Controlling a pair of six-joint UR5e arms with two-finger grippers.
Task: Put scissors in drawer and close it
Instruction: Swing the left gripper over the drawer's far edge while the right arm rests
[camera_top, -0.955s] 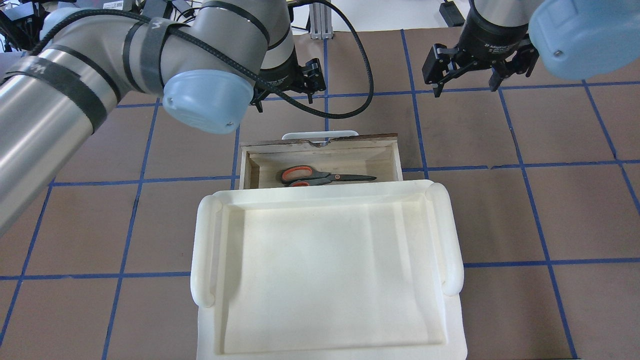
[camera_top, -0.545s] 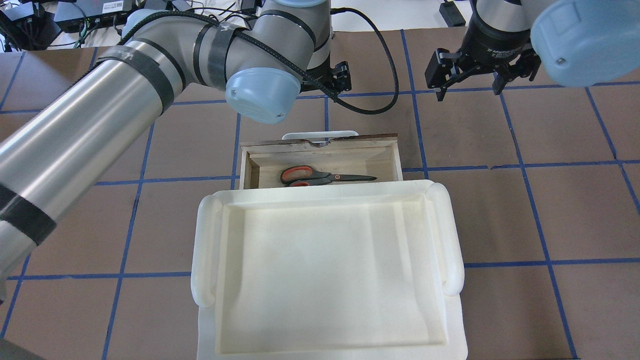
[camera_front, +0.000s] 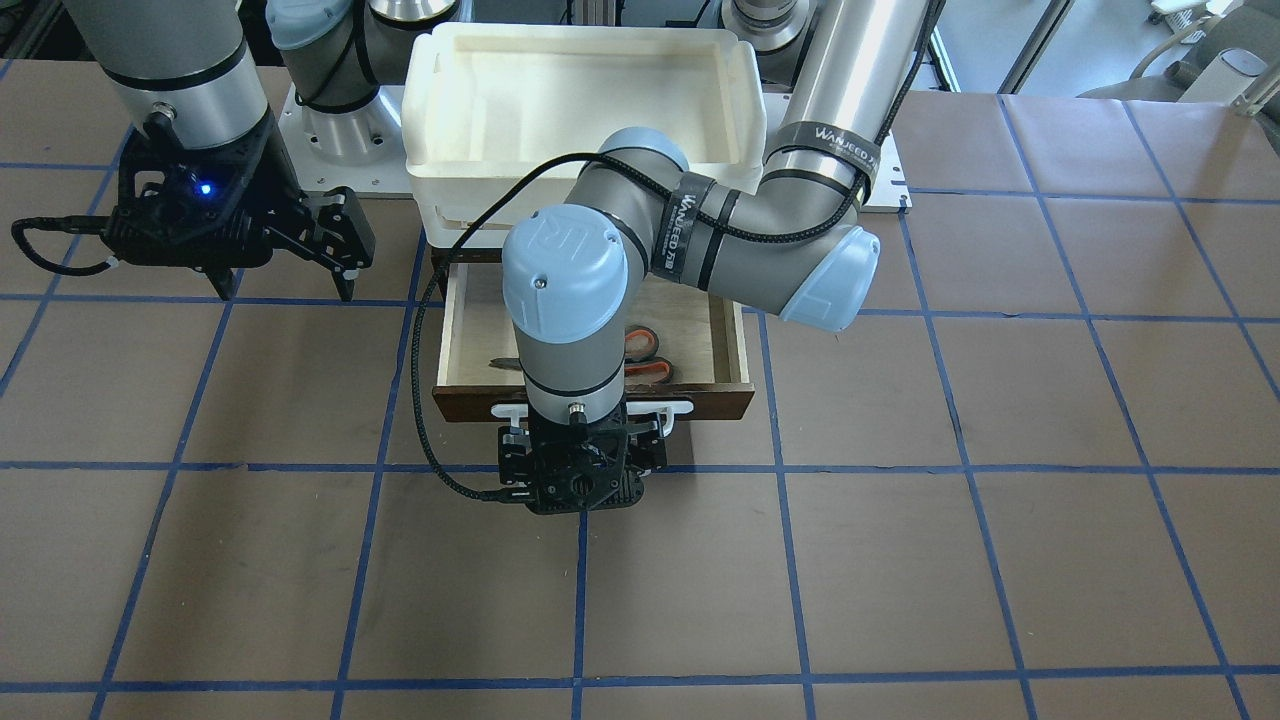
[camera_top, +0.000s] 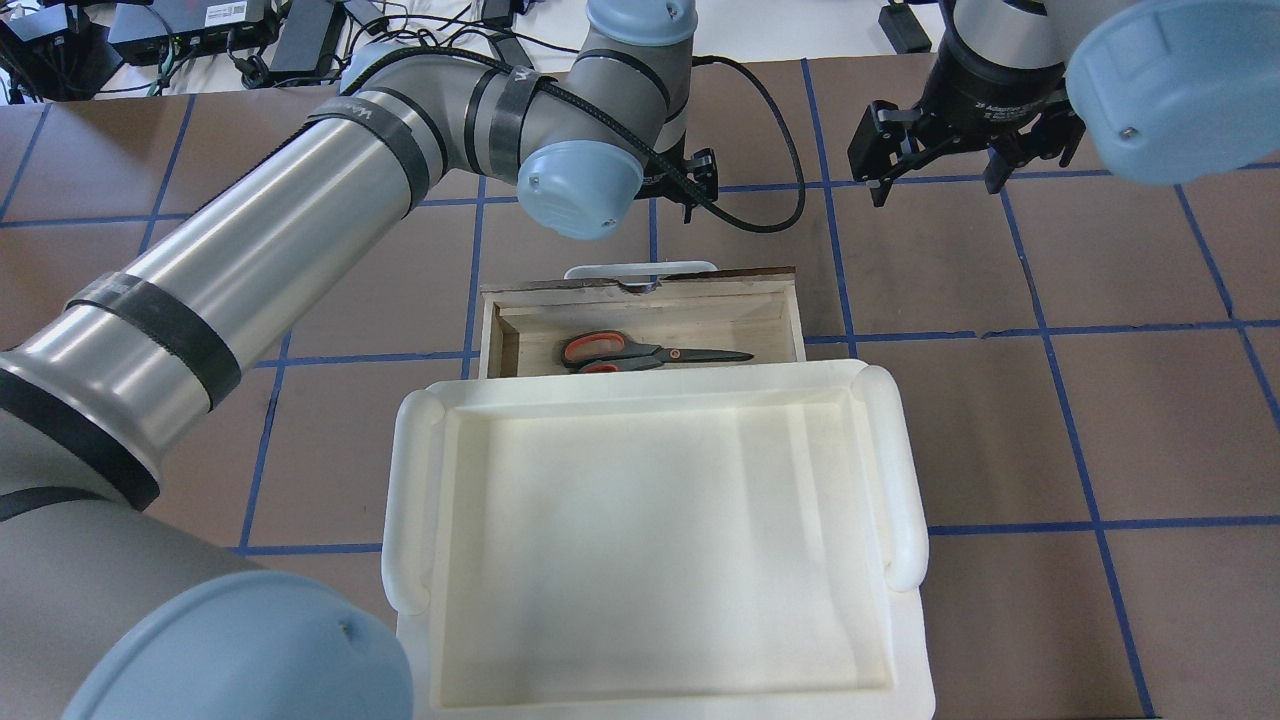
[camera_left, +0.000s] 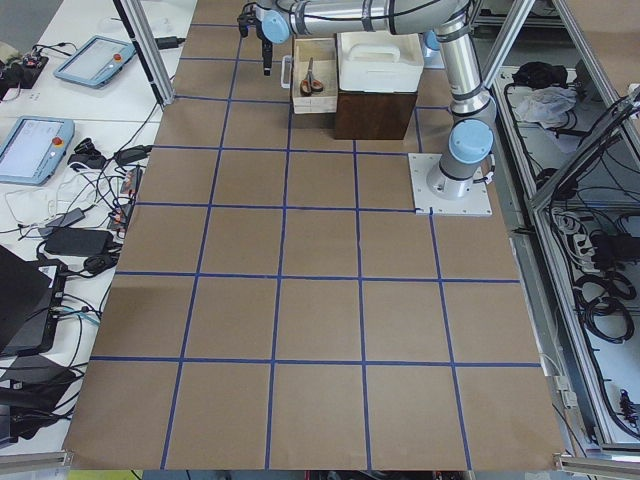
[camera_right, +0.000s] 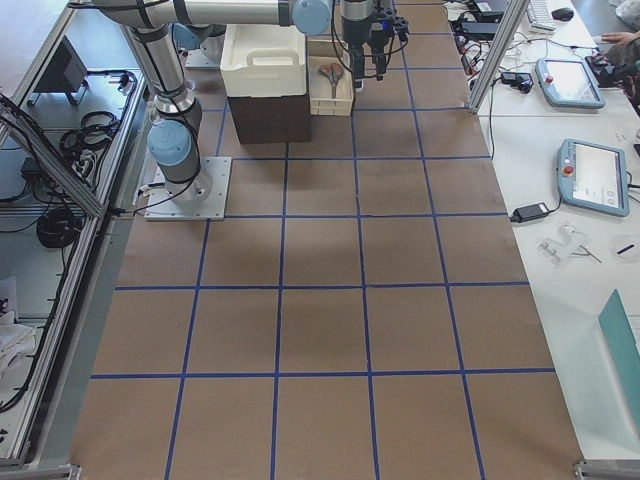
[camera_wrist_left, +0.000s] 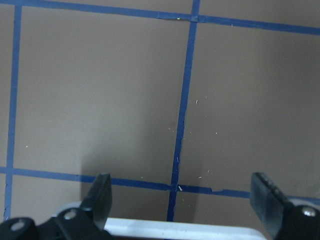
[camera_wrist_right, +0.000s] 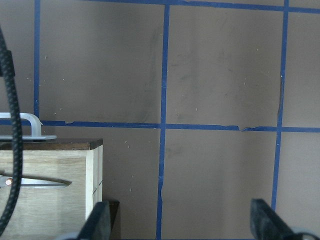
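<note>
The scissors (camera_top: 650, 352), grey with orange-red loops, lie flat inside the open drawer (camera_top: 790, 310); they also show in the front view (camera_front: 645, 357). The drawer has a pale plywood inside, a dark brown front (camera_front: 720, 402) and a white bar handle (camera_top: 640, 268). My left gripper (camera_wrist_left: 182, 200) is open and empty, pointing down at the table just beyond the handle (camera_wrist_left: 175, 228); in the front view it (camera_front: 578, 485) hangs in front of the drawer front. My right gripper (camera_top: 935, 175) is open and empty, above the table off to the drawer's side (camera_front: 283, 283).
A white plastic bin (camera_top: 410, 500) sits on the dark cabinet (camera_left: 375, 115) above the drawer. A black cable (camera_top: 770, 215) loops from my left wrist. Brown table with blue tape grid (camera_top: 1100, 400) lies around the drawer.
My left arm has swung right, carrying its gripper from left of the handle to directly beyond the drawer handle. The right gripper, scissors and drawer have hardly moved.
</note>
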